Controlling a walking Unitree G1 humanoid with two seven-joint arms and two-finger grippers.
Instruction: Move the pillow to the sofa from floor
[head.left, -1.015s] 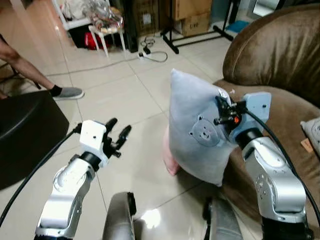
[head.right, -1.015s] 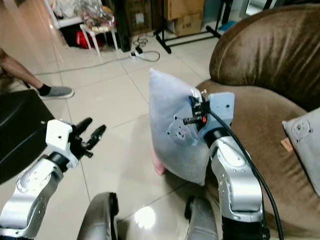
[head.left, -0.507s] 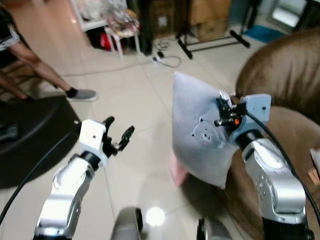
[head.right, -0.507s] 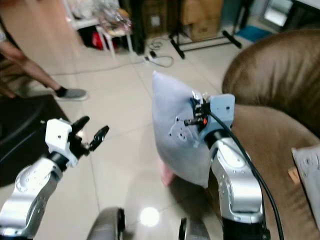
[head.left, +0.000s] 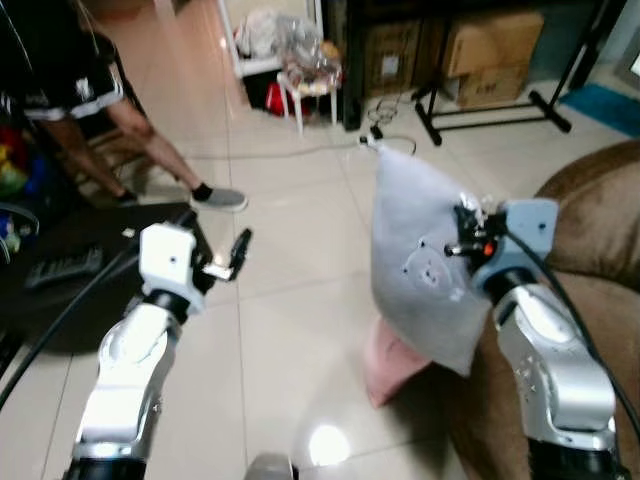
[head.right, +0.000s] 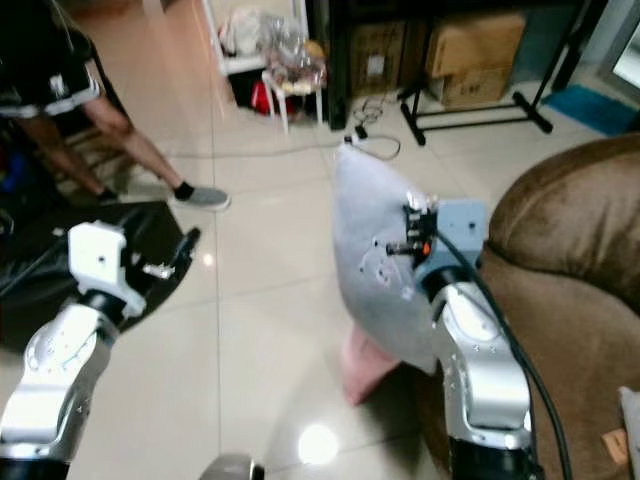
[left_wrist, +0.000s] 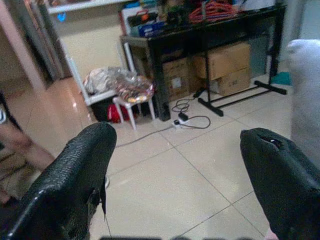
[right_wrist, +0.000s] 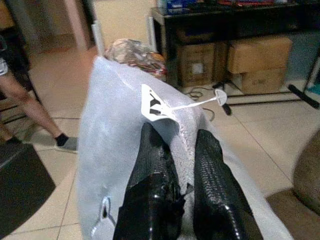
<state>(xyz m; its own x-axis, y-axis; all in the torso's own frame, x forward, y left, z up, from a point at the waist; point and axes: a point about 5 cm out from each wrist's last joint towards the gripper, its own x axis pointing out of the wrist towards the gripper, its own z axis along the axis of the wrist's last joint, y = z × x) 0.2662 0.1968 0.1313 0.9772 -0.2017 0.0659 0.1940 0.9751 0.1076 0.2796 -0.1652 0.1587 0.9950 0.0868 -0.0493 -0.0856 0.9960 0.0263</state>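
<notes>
- The right end effector has its two black fingers pinched closed on a fold at the edge of the grey pillow; a white tag sticks up just past the fingertips.
- The grey pillow hangs upright, clear of the floor, its far edge free and its near edge against the end effector.
- A bear print marks the pillow face; no writing is readable.
- A pink pillow lies on the floor below the held one.
- The brown sofa sits just beside the right end effector, on its outer side.
- The left end effector is wide open and holds nothing, with open tiled floor ahead of it.
- A person sits beyond the left end effector.
</notes>
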